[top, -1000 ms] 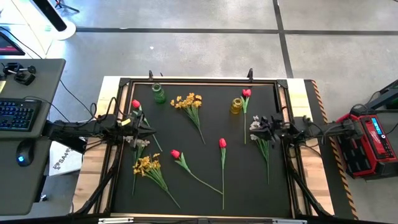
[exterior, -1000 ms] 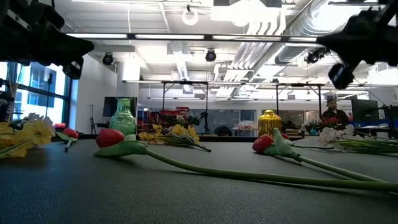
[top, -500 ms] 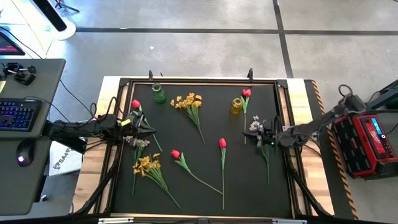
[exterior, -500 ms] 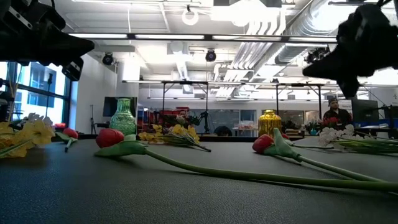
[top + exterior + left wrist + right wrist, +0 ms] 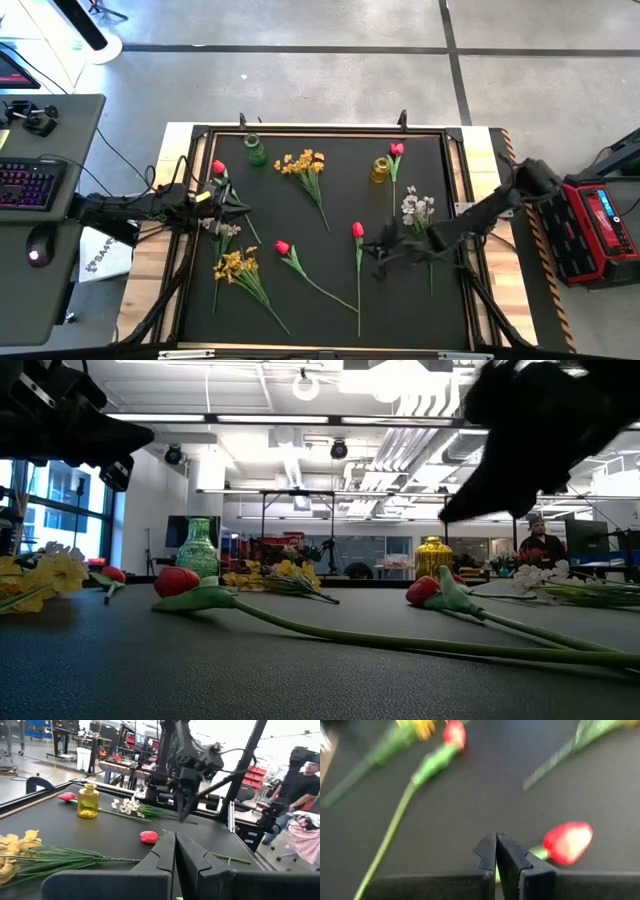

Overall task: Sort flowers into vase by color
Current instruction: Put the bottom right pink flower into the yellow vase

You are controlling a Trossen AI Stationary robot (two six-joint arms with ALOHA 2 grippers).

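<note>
High view, red tulip (image 5: 358, 230), long green stem

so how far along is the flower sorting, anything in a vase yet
Nothing looks done: the green vase and yellow vase both stand without flowers. In hand: the right gripper, shut and holding nothing, is out over the mat beside a red tulip; the left gripper waits shut at the left edge. Left: every flower, including the yellow bunches and white sprig, lies on the mat.
</note>
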